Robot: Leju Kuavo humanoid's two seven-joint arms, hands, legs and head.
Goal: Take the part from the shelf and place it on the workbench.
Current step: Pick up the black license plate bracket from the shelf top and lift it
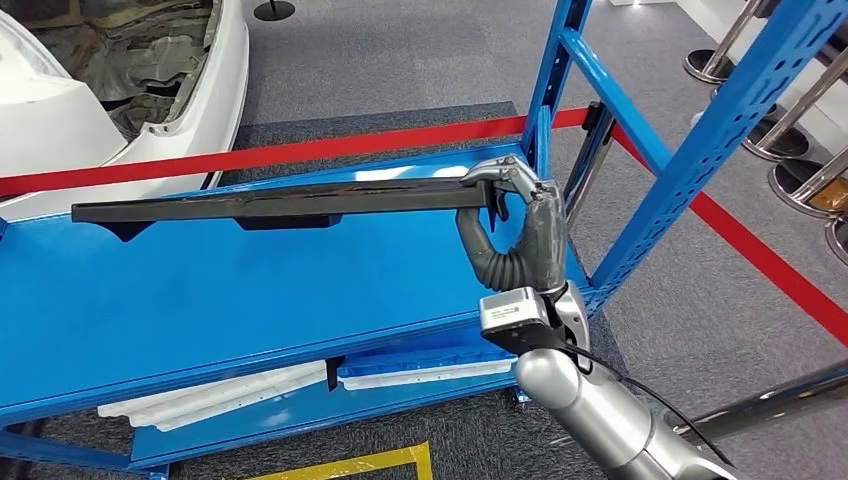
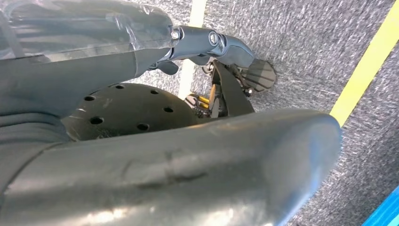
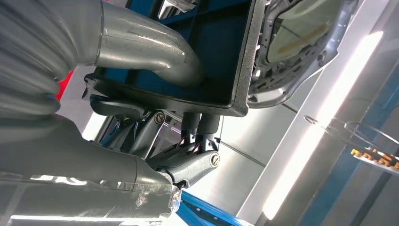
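Head view, left to right: a white car body (image 1: pixel 60 110) stands on grey carpet behind a red barrier tape (image 1: pixel 300 152), and a long, narrow black plastic trim part (image 1: pixel 270 203) is held level just above the upper deck of the blue steel shelf (image 1: pixel 200 300), with pale flat panels (image 1: pixel 220 392) lying on the deck below. The right hand (image 1: pixel 520 225) grasps the part's right end, fingers hooked over its top edge and thumb beneath, beside the shelf's blue upright. In the left wrist view the left hand (image 2: pixel 164 155) hangs over carpet with yellow floor lines; its fingers look open, holding nothing, though this close, blurred view leaves that uncertain.
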